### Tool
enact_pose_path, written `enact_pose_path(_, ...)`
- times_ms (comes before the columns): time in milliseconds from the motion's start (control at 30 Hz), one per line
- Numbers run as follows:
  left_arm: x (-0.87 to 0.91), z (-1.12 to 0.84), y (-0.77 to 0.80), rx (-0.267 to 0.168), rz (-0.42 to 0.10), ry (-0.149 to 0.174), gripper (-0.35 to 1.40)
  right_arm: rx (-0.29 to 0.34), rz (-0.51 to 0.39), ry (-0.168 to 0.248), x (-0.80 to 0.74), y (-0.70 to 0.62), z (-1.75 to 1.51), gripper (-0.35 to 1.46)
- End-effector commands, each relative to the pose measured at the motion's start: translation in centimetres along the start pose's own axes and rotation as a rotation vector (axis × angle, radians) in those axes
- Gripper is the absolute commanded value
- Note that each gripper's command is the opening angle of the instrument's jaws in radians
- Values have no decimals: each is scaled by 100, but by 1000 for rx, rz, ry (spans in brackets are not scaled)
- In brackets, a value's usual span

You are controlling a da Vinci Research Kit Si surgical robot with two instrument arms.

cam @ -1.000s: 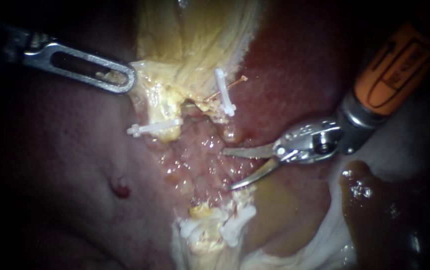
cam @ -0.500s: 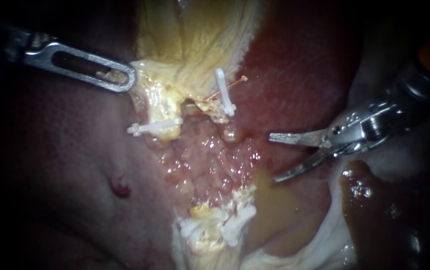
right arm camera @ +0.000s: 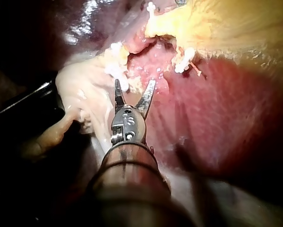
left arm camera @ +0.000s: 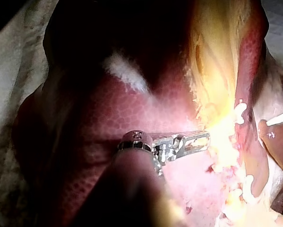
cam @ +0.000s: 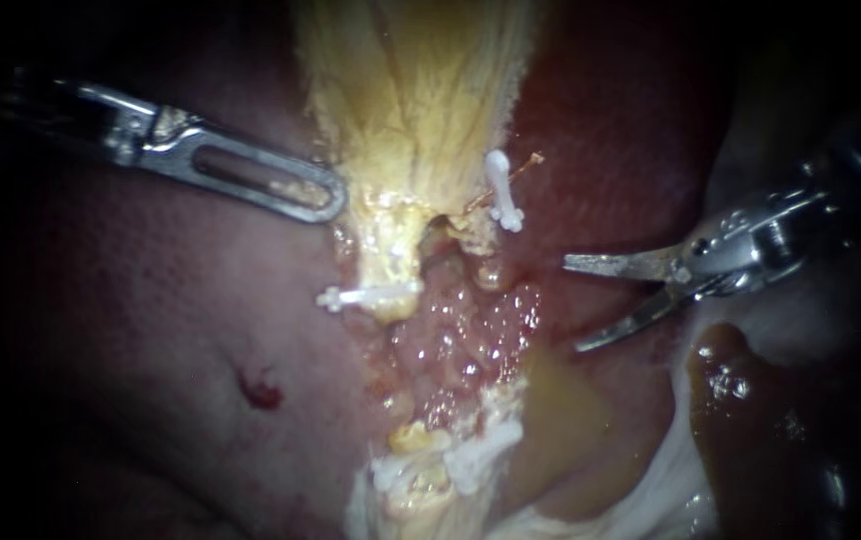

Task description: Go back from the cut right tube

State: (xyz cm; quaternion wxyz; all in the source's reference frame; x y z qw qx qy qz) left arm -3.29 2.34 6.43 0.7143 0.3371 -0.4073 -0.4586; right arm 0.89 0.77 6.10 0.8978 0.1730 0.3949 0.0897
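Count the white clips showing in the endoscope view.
4: a left clip and a right clip at the lower end of the yellow tissue, two lower clips side by side near the view's lower edge. More may be hidden.

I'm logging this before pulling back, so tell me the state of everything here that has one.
Right instrument, silver scissor blades: open, holding nothing.
Left instrument, slotted silver tip: against the yellow gallbladder; grip unclear.
Right tube: cut through.
Right white plastic clip: shut across the right tube's stump.
Left white plastic clip: shut across the left tube.
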Motion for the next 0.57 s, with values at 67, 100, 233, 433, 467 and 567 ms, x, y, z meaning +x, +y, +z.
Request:
enact_pose_path(67, 1, 4, 3, -3, 0, -1, -35, 2, 3, 1, 0, 2, -4, 145)
enact_pose_path(100, 0, 6, 4, -3, 1, -1, -35, 3, 3, 1, 0, 2, -5, 145)
enact_pose_path(233, -1, 9, 3, -2, 0, 0, -35, 4, 4, 1, 0, 3, -7, 145)
enact_pose_path(433, 0, 8, 3, -2, 0, 0, -35, 4, 4, 1, 0, 3, -7, 145)
enact_pose_path(467, 0, 8, 3, -2, 0, 0, -35, 3, 4, 1, 0, 3, -7, 145)
enact_pose_path(567, 0, 8, 3, -2, 1, 0, -35, 3, 4, 1, 0, 3, -7, 145)
